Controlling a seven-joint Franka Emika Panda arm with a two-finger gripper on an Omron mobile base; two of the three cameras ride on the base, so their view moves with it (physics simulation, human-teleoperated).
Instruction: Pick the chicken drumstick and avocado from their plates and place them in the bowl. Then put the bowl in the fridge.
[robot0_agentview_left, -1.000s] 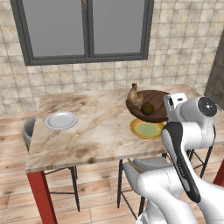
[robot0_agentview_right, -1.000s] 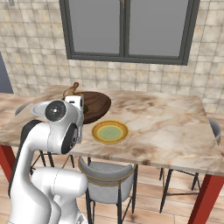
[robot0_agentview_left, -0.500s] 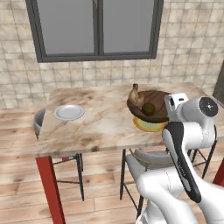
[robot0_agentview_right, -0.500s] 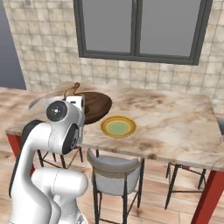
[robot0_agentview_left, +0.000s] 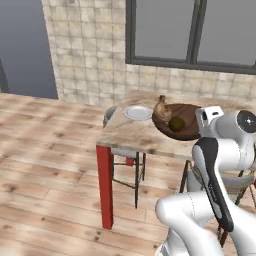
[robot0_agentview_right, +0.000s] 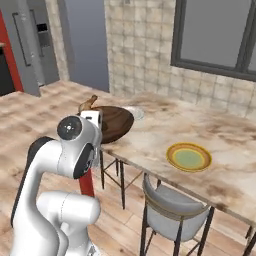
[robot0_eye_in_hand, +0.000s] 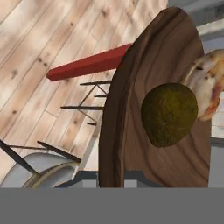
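The gripper (robot0_eye_in_hand: 111, 183) is clenched on the near rim of the bowl (robot0_eye_in_hand: 131, 127), at 6 o'clock in the hand view, where the dark wooden wall rises straight up from between the tips. The avocado (robot0_eye_in_hand: 169, 114) sits inside the bowl toward 3 o'clock, with the chicken drumstick (robot0_eye_in_hand: 209, 89) touching it just beyond. From the left base view the bowl (robot0_agentview_left: 186, 121) is held level above the table (robot0_agentview_left: 134, 136) edge, the avocado (robot0_agentview_left: 176, 124) and drumstick (robot0_agentview_left: 161, 107) both riding in it, so the filling part looks done and the carry to the fridge is in hand. Doing it well means keeping the bowl flat — a rim pinch on 1 side gives little resistance to tipping, and the 2 loose pieces could roll out if the wrist tilts or the base turns sharply. Slow, smooth travel should suit best. Around it: the small white-grey plate (robot0_agentview_left: 138, 113) lies bare on the table at 9 o'clock of the bowl, and in the right base view the yellow-rimmed plate (robot0_agentview_right: 189, 156) lies bare at 4 o'clock of the bowl (robot0_agentview_right: 116, 123). The fridge (robot0_agentview_right: 30, 45) stands well apart at 10 o'clock in that view, its left door apparently open — likely a help, since the only gripper is occupied. A grey chair (robot0_agentview_right: 172, 204) and the red table leg (robot0_agentview_left: 106, 185) sit close to the base's path.
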